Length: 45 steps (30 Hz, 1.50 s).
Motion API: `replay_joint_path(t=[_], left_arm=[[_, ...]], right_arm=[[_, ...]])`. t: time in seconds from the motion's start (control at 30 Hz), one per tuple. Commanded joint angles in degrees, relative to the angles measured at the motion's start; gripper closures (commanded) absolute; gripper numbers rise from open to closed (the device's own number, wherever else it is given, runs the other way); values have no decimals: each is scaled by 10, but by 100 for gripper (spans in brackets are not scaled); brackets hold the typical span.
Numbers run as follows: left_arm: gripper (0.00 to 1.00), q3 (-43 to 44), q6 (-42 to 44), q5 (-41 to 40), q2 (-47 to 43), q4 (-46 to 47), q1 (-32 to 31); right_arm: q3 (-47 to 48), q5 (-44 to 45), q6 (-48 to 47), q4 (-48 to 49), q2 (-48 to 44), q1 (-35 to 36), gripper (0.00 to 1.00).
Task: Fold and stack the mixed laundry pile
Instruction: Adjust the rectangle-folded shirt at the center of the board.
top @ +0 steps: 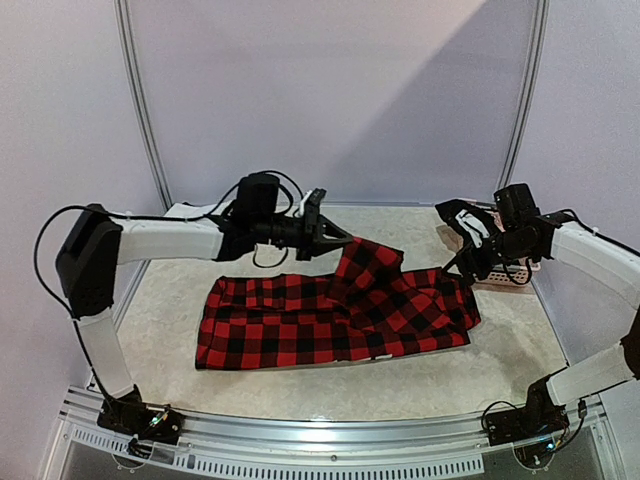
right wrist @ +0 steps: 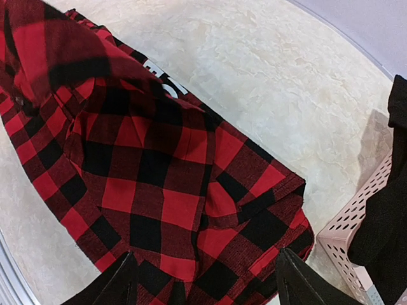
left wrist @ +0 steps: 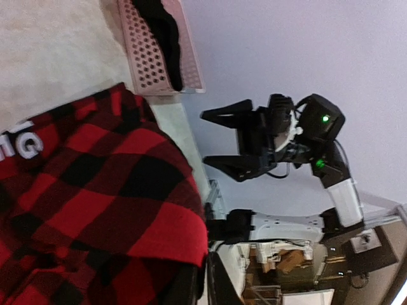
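Flannel shirt (top: 330, 320), red-and-black checked, lies spread in the middle of the worktop (top: 300, 385) with its long axis running left to right across the robot's front. The cloth is soft and napped, mostly flat, with overlapping layers and a folded-over hem at the right end. Part of the far edge, right of centre, rises in a peak to the left end effector (top: 335, 238), which appears clamped on that raised fold; in the left wrist view the cloth drapes over the fingertips and hides the pinch itself. White lettering (right wrist: 162, 79) shows on an inner face of the fabric. The right end effector (top: 468, 262) hovers well above the shirt's right end, its fingers (right wrist: 121, 283) spread well apart and holding nothing, the checked cloth directly below them. The right arm is therefore the nearer one to that end, and the shirt extends from it leftward, so a grasp there would pair with the left arm's hold for a fold along the long axis. Just beyond the right end stands a pink basket (top: 500, 275) of rigid perforated plastic, with a dark garment (right wrist: 388, 190) hanging over its rim. The worktop surface is pale and mottled.
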Motion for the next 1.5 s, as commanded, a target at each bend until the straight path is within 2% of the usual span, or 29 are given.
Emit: replay_joint_path(t=[0.0,0.07,0.1,0.17,0.23,0.33,0.43,0.57,0.63,0.8,0.9,1.03,1.2,1.4,1.47], left_arm=[[83,69,245,-117,-59,-397,52],[64,96,309,-242,-68,-462,54],[58,92,324,-293,-75,-467,50],[54,49,302,-350,-98,-446,48],[52,-50,253,-353,-129,-361,38],[51,-177,203,-367,-168,-249,-12],[51,-223,192,-360,-178,-199,-50],[51,-188,193,-375,-142,-247,-80],[52,-185,153,-378,-120,-246,-81],[52,-232,34,-394,-80,-97,-82],[54,-232,-3,-401,-53,-48,-82],[58,-226,-21,-408,-24,-14,-82],[68,-226,-44,-402,7,18,-81],[74,-226,-50,-406,10,9,-81],[79,-223,-45,-411,8,-1,-81]], right_arm=[[7,-15,-5,-12,2,-3,26],[8,-17,-5,-13,4,-3,25],[8,-19,-4,-14,5,-3,26],[10,-21,-3,-16,6,-3,25],[8,-21,-3,-17,3,-3,26],[3,-21,-3,-13,-6,-3,25],[3,-26,-3,-12,-5,-3,25],[7,-31,-5,-16,8,0,25],[10,-30,-5,-18,13,1,25],[6,-28,-6,-17,8,2,25],[3,-27,-7,-15,3,1,25],[4,-30,-7,-17,8,2,25],[6,-33,-8,-19,10,1,25],[5,-35,-8,-20,8,2,25],[5,-35,-7,-18,8,2,25]])
